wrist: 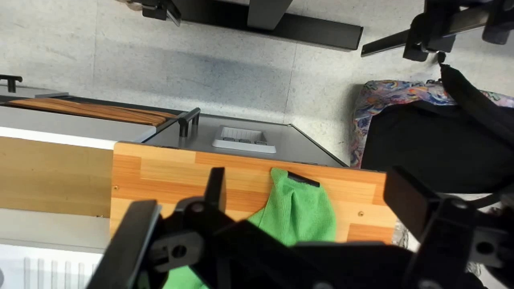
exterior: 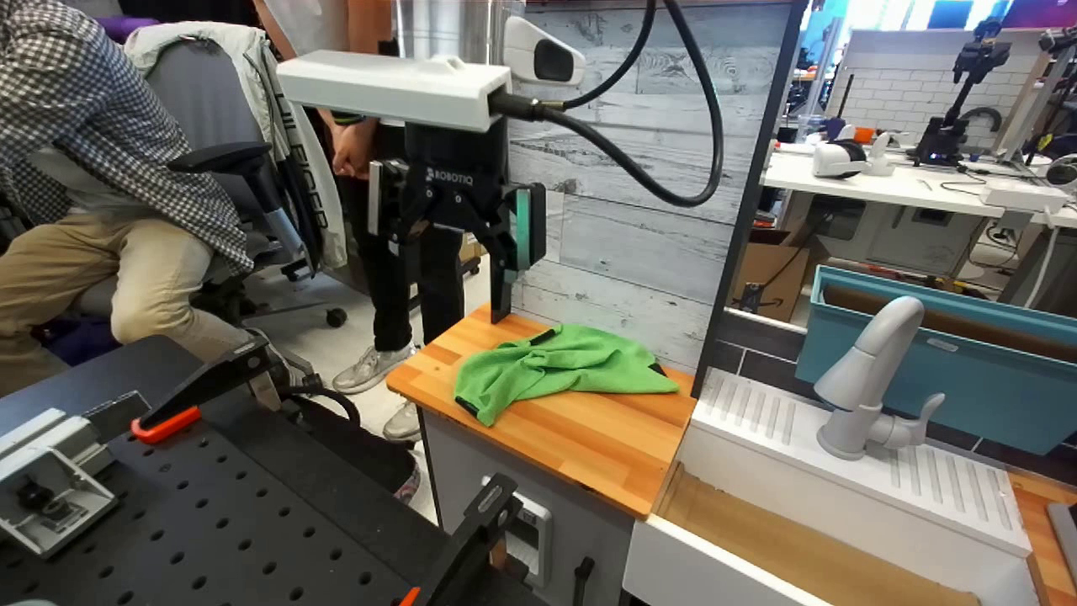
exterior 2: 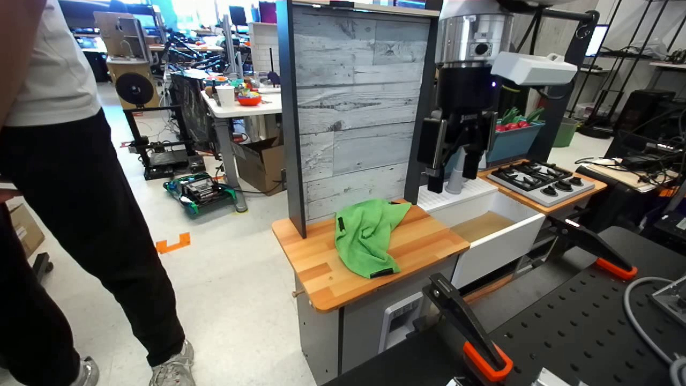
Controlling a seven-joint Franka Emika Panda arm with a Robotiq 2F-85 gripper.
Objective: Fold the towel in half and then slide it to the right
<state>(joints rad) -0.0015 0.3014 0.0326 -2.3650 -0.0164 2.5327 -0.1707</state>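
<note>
I hang higher than the green towel (exterior: 559,366), my pincer (exterior 2: 453,176) spread wide and empty, likely so cloth can enter it. The towel lies rumpled on the wooden counter (exterior: 623,446), not yet halved, I judge; its twelve-o'clock corner in the wrist view looks pinchable. In an exterior view, from the towel, a plank backboard (exterior: 631,194) stands at one, a sink (exterior: 841,505) at four, a seated person (exterior: 92,160) at ten.

A: Which surface carries the load?
B: A wooden countertop (exterior: 589,442) of lighter and darker strips.
A: And directly upon it?
B: One green towel (exterior 2: 370,244), rumpled into folds, with black patches at its edge; bare wood shows to either side.
</note>
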